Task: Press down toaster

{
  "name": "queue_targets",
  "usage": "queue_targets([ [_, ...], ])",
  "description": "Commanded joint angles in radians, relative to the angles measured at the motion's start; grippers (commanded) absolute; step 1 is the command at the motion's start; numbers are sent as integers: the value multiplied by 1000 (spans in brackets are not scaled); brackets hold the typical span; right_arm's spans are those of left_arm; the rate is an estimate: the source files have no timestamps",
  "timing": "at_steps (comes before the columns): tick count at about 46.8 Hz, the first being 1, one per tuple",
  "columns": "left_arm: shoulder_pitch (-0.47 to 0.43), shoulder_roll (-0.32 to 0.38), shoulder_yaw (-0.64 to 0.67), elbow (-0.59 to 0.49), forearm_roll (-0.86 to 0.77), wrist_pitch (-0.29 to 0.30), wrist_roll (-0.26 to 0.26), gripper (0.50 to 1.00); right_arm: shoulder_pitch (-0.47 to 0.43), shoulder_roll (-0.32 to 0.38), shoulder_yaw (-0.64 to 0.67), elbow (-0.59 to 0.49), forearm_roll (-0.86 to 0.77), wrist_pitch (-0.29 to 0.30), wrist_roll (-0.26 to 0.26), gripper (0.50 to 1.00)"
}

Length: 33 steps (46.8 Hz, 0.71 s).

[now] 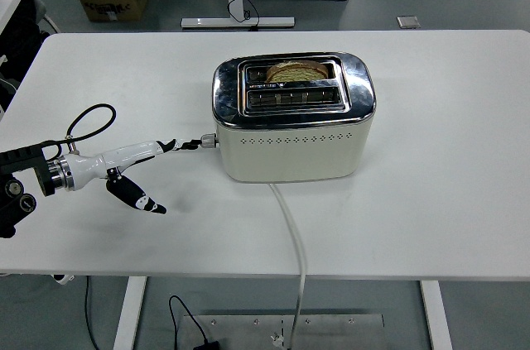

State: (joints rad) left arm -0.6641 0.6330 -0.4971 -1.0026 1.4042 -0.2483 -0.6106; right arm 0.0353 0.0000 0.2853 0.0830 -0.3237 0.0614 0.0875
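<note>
Left hand point(137, 170), fingers point(178, 145) extended and gripping nothing, touches the lever point(207, 141) of the toaster point(291, 129) — bread point(296, 71) sits low in its slot, pressing apparently nearly complete.
</note>
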Motion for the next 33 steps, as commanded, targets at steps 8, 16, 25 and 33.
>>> queue_targets([
  [8, 0, -7, 0, 5, -1, 1, 0, 1000, 0, 0, 0, 1, 0, 0, 0, 998],
  [16, 0, -9, 0, 9, -1, 1, 0, 1000, 0, 0, 0, 0, 0, 0, 0, 998],
  [25, 3, -21, 2, 39, -1, 1, 0, 1000, 0, 0, 0, 0, 0, 0, 0, 998],
  [33, 14, -19, 0, 39, -2, 1, 0, 1000, 0, 0, 0, 0, 0, 0, 0, 998],
])
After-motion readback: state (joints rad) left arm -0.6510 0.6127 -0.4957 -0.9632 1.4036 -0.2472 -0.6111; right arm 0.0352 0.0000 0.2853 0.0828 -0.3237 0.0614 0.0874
